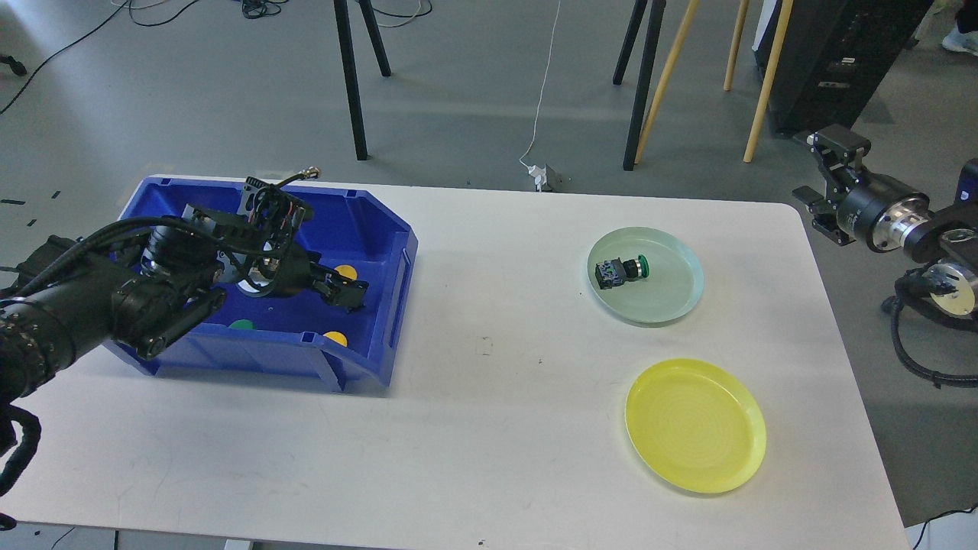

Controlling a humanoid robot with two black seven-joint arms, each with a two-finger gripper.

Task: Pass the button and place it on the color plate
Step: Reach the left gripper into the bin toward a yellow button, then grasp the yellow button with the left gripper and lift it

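A blue bin point(382, 336) stands on the left of the white table. My left gripper point(348, 291) is down inside it, its dark fingers right at the black body of a yellow-capped button point(346, 272); I cannot tell whether they are closed on it. Another yellow button point(334, 338) and a green one point(242, 325) lie by the bin's front wall. A green-capped button point(623, 269) lies on the pale green plate point(676, 294). The yellow plate point(695, 424) is bare. My right gripper point(827, 183) hangs open and empty beyond the table's right edge.
The left arm covers much of the bin's left half. Tripod legs point(350, 76), wooden poles point(768, 69) and a black case point(840, 53) stand on the floor behind the table. A white cable runs to a plug point(544, 177) near the table's back edge.
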